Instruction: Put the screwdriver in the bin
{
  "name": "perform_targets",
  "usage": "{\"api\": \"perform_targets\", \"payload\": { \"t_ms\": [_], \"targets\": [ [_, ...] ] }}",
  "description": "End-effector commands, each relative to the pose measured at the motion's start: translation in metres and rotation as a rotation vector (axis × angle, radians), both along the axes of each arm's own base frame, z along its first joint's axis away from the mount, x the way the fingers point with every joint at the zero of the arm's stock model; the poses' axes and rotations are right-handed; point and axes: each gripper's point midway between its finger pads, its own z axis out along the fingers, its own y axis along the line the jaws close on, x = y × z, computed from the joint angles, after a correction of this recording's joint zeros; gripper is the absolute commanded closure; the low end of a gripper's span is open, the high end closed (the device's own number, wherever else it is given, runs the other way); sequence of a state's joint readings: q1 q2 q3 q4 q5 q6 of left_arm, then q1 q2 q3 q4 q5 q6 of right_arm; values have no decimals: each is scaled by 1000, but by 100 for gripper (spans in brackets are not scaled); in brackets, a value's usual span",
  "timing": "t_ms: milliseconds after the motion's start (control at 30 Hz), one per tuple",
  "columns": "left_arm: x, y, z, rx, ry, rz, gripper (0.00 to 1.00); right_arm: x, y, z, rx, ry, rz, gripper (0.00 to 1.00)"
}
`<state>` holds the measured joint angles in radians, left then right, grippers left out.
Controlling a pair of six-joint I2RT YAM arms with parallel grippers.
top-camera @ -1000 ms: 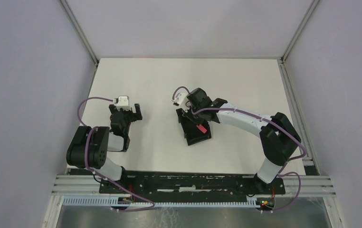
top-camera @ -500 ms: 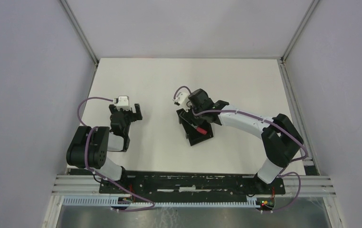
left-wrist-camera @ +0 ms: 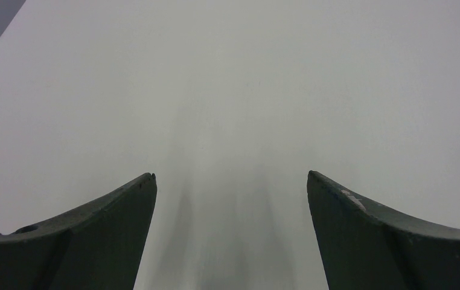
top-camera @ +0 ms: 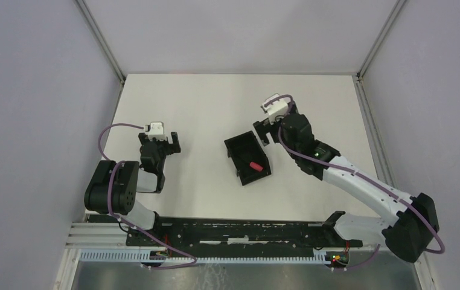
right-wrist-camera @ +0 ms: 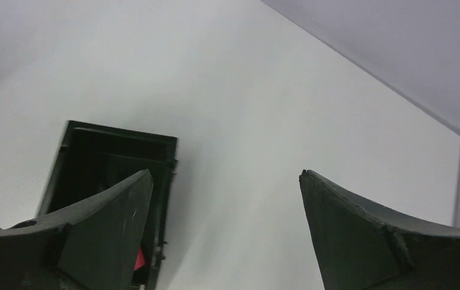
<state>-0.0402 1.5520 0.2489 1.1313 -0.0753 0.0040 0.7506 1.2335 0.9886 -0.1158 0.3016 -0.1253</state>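
The right hand (right-wrist-camera: 224,174) is now wide open and empty, and it has drawn back to the upper right of the bin (top-camera: 232,158), which it covered a second ago. The screwdriver (top-camera: 254,164) lies inside the bin at mid-frame, so the task looks finished.

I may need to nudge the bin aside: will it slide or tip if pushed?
Low walls and a broad base suggest the bin slides rather than tips. It looks like thin plastic, so probably light. The screwdriver lying loose inside may roll.
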Motion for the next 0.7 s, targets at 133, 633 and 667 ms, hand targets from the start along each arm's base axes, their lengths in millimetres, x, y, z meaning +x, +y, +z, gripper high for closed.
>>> {"api": "perform_targets", "payload": {
  "t_ms": [133, 633, 667],
  "targets": [
    [4, 0, 15, -22, -54, 4, 0, 9, -135, -36, 180, -125, -510, 2],
    [4, 0, 15, -22, -54, 3, 0, -43, -221, -140, 176, -135, -808, 2],
    [3, 0, 15, -22, -54, 4, 0, -44, -221, -141, 178, -137, -806, 2]
  ]
}}
